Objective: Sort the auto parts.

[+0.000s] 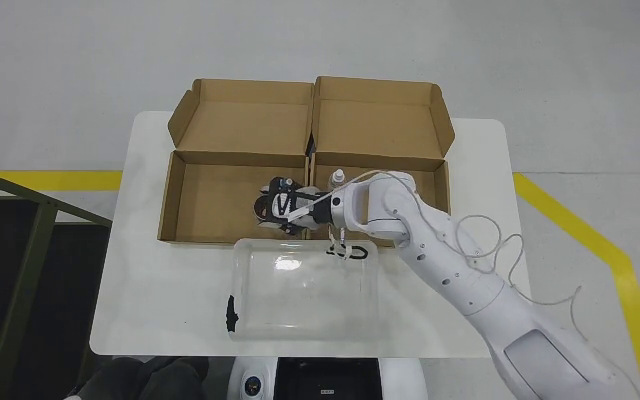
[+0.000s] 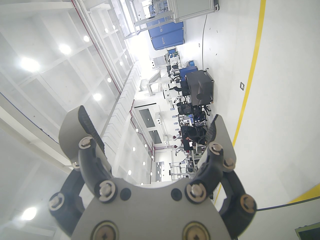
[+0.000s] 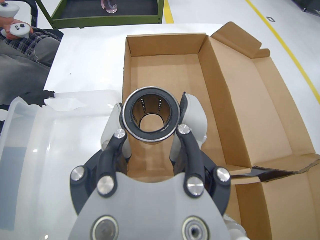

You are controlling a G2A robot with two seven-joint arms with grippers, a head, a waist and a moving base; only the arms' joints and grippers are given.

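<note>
A white table (image 1: 150, 300) sits on a pale floor. From the top, two open cardboard boxes stand side by side at its 12 o'clock half, with a clear plastic bin (image 1: 240, 300) just beside them at 6 o'clock. My right arm comes in from 4 o'clock, crossing the right box (image 1: 435, 185), where a small pale piece (image 1: 340, 178) lies at 10 o'clock on the floor. My right gripper (image 1: 280, 203) points toward 9 o'clock over the 5 o'clock corner of the left box (image 1: 215, 200). My left wrist looks up into a bright hall of ceiling lights and distant machinery. There my left gripper (image 2: 148, 116) is spread wide with nothing between the pads, well away from the work. From my right wrist, the right gripper (image 3: 152, 111) is clamped on the bearing (image 3: 150, 104), one pad on each flank of the sleeve. Its long axis runs nearly toward the lens, so I see through the bore to cardboard. The left box (image 3: 162, 76) lies beneath and ahead of the bearing, and the bin (image 3: 25, 126) is off to one side. I judge the right arm alone is placed to set it down, and the box floor under the bore is what matters.
</note>
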